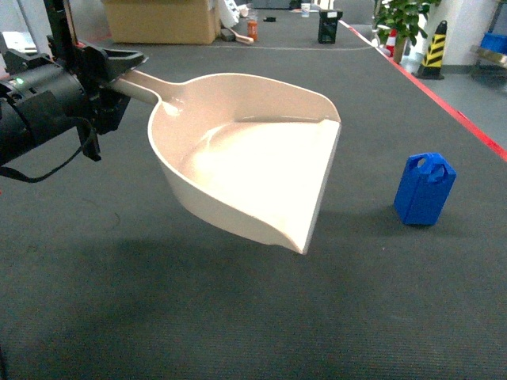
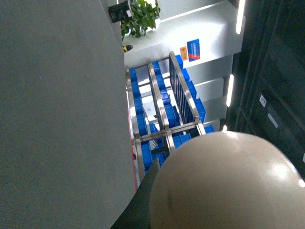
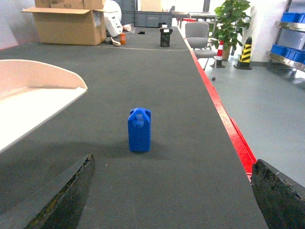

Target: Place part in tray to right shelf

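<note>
A: What is being shown on the largest scale?

B: A dark grey worktop [image 1: 238, 317] is being seen stretching away, with a red strip [image 3: 217, 107] running along its right edge. Beyond that edge, in the left wrist view, a steel rack [image 2: 164, 109] loaded with blue crates [image 2: 143, 102] is being shown; whether its rails carry rollers cannot be told.

A: And the tray?

B: The beige-pink tray [image 1: 261, 174] is being held up over the left half of the worktop, tilted, with its flat lip turned toward the right edge and a shadow being cast beneath it. Its long handle [image 1: 142, 85] is being gripped by the left gripper [image 1: 119, 67], whose black fingers are closed around it near the far left corner. Nothing is being carried inside the tray.

A: Where is the part being kept?

B: The small blue part [image 1: 425, 188] is being left standing upright on the worktop near the right edge, well apart from the tray's lip, with its looped lugs on top.

A: Is the right gripper being seen?

B: In the right wrist view its two dark fingers [image 3: 62, 195] are being held wide apart, low over the worktop, with the part [image 3: 139, 130] lined up between and beyond them, untouched.
</note>
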